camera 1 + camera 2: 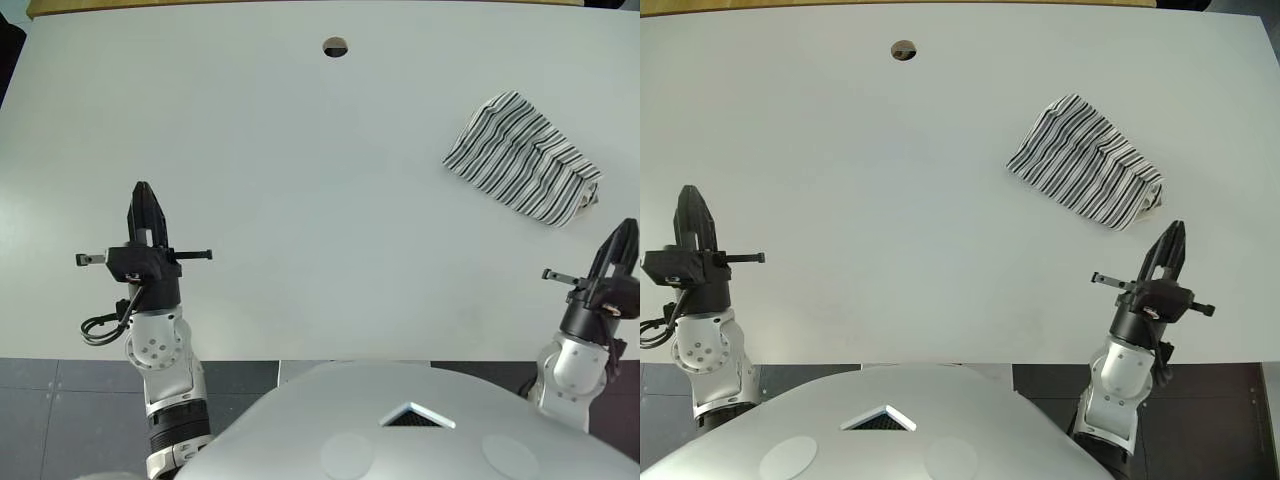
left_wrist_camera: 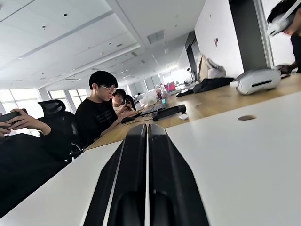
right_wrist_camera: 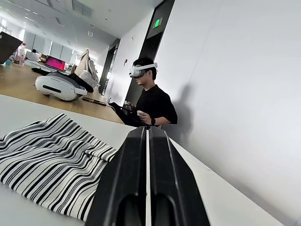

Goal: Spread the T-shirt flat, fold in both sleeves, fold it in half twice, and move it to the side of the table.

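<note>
Left claw [image 1: 142,190]: fingers pressed together, holding nothing, over the near-left worktop [image 1: 300,160]. Right claw [image 1: 1176,233]: same, closed up and empty, near-right. T-shirt [image 1: 522,157]: folded striped bundle on the worktop's right side, just beyond the right claw, not touching it. Hole [image 1: 335,47] at far centre.

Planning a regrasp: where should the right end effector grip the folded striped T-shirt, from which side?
Likely the thick stacked corner of the T-shirt nearest the right end effector, approached low from the robot's side. The bundle lies flat and slanted, its layered end toward that arm. The end effector is shut; open first.
</note>
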`<action>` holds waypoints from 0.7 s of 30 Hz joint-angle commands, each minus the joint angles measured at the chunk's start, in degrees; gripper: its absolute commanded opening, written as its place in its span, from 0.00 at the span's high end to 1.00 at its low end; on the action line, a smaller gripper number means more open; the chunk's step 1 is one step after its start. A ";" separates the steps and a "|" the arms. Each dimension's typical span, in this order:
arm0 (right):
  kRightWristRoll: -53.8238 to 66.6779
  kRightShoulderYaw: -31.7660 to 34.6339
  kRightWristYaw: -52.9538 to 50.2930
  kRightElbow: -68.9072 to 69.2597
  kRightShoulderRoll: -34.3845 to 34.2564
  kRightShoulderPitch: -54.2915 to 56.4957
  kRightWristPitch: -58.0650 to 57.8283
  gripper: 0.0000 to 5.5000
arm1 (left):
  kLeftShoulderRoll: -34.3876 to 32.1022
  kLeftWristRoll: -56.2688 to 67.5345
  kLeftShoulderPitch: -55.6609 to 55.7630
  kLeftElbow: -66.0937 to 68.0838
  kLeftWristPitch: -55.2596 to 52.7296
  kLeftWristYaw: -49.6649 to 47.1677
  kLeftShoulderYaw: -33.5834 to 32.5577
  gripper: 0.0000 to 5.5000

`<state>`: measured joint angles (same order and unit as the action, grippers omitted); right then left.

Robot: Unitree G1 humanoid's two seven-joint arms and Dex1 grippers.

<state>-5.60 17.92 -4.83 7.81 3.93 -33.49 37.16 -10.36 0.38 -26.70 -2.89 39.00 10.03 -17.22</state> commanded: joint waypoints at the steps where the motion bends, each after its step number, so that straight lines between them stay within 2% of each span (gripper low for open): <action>1: -0.60 0.52 -0.19 -0.26 0.57 0.88 -2.17 0.98 | 0.33 -3.91 -1.27 -0.54 0.72 -2.13 -0.10 0.98; 9: -0.18 1.08 -0.09 1.08 0.54 -0.07 -2.66 0.98 | 0.31 -5.90 -2.68 -2.59 0.14 -3.75 0.75 0.98; 21: -7.51 -0.33 -3.21 3.04 -1.16 0.35 -2.62 0.98 | -1.25 -5.33 -1.43 -1.47 -0.82 -4.04 0.25 0.98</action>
<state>-12.62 17.97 -7.48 10.59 3.07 -33.58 34.91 -10.86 -4.84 -28.50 -4.96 38.78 6.47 -16.64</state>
